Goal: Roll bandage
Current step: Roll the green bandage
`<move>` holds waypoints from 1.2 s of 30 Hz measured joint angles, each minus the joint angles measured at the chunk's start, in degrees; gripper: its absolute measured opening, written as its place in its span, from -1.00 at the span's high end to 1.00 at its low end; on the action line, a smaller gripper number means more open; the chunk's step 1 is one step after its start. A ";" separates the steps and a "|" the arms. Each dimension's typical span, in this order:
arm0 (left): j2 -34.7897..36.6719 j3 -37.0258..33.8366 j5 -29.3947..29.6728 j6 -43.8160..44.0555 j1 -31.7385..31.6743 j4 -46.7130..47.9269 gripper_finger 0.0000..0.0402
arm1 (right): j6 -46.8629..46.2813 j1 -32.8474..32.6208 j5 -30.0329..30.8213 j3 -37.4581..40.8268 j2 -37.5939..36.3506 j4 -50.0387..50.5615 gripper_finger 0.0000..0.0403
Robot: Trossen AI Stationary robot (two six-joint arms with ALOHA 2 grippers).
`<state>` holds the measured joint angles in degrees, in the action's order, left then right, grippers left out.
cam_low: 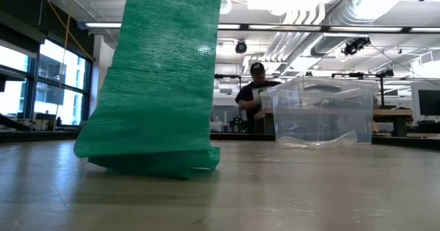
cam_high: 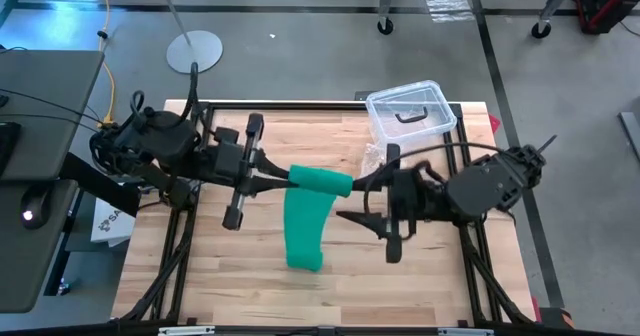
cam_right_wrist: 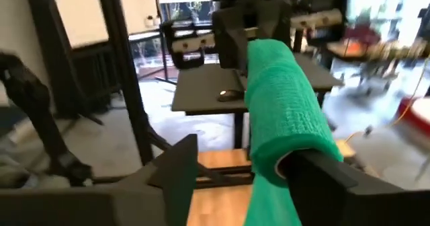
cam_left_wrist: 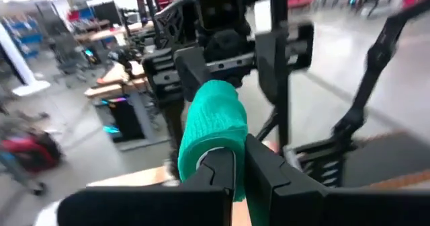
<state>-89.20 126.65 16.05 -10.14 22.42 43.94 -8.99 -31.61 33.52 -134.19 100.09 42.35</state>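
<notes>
The green bandage is partly wound into a roll (cam_high: 322, 180) held level above the table's middle. Its loose strip (cam_high: 305, 226) hangs down from the roll, and its lower end (cam_low: 151, 159) lies folded on the wooden table (cam_high: 220, 266). My left gripper (cam_high: 290, 179) comes from the table's left and is shut on the roll's left end. My right gripper (cam_high: 358, 189) stands open at the roll's right end. In the right wrist view one finger (cam_right_wrist: 319, 172) is at the roll's end (cam_right_wrist: 282, 148) and the other (cam_right_wrist: 176, 165) stands well apart from it. My left gripper pinches the roll's left end (cam_left_wrist: 201, 155) between its two fingers (cam_left_wrist: 222, 172). The fingers lie level, coming from the table's left along the roll's axis. The roll is lifted clear of the table, lying level, with the strip hanging below it. My right gripper has one finger at the roll's right end (cam_right_wrist: 282, 148); whether it touches, I cannot tell.
A clear plastic box with a black handle (cam_high: 410, 111) stands at the table's far right, with a crinkly clear bag (cam_high: 375, 156) beside it. A person (cam_low: 256, 93) is in the room beyond the table. Bare wood lies near the table's front edge.
</notes>
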 joint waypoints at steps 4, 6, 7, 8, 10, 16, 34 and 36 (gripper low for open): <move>0.06 -0.04 1.12 -10.57 1.61 1.21 0.97 | -8.11 1.05 -2.63 0.04 -1.11 1.56 -0.08; 0.21 -0.04 2.32 -15.98 2.70 1.90 0.97 | -11.48 2.03 -5.26 0.04 -1.54 1.53 -0.09; 0.32 -0.04 2.71 -18.33 3.17 2.05 0.97 | -13.08 2.61 -6.40 0.04 -1.63 1.36 -0.09; 0.36 0.00 3.25 -20.36 3.70 2.15 0.97 | -14.58 3.20 -7.35 0.04 -1.66 1.25 -0.09; 0.38 0.00 4.66 -23.51 4.57 2.73 0.97 | -17.23 4.43 -8.96 0.04 -1.63 1.64 -0.09; 0.49 0.02 7.51 -26.58 6.21 3.37 0.95 | -20.87 7.61 -13.38 0.00 -1.27 1.06 0.05; 0.46 0.12 9.34 -8.06 6.13 3.67 0.64 | -13.44 9.46 -14.02 0.00 -1.24 -1.24 0.96; 0.45 0.11 8.99 -5.96 6.15 3.67 0.53 | -13.01 9.46 -14.03 0.00 -1.24 -1.24 0.98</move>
<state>-88.75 126.76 25.04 -16.11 28.58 47.62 -22.00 -22.15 19.49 -134.19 98.85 41.10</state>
